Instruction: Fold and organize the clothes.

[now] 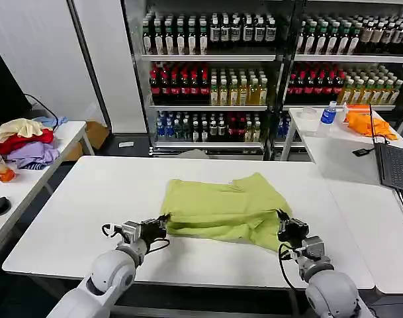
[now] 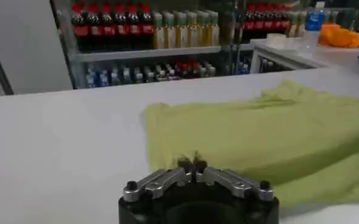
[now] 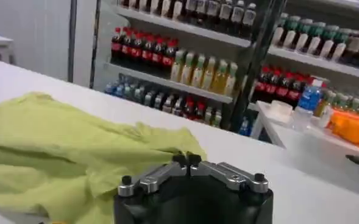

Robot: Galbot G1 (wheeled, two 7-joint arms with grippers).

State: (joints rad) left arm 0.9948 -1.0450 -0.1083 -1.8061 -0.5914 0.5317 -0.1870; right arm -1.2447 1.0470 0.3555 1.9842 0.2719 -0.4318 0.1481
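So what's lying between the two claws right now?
The head view shows the T-shirt spanning the gap between left claw and right claw.

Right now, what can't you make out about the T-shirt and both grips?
- T-shirt: white patch unseen; folds hide the layers beneath, head view.
- Left gripper: shut at the near edge; cloth between the fingers unclear.
- Right gripper: same; its own body hides the near corner.

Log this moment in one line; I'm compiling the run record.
left gripper: shut on T-shirt near edge | right gripper: shut on T-shirt near corner | T-shirt: partly folded on white table
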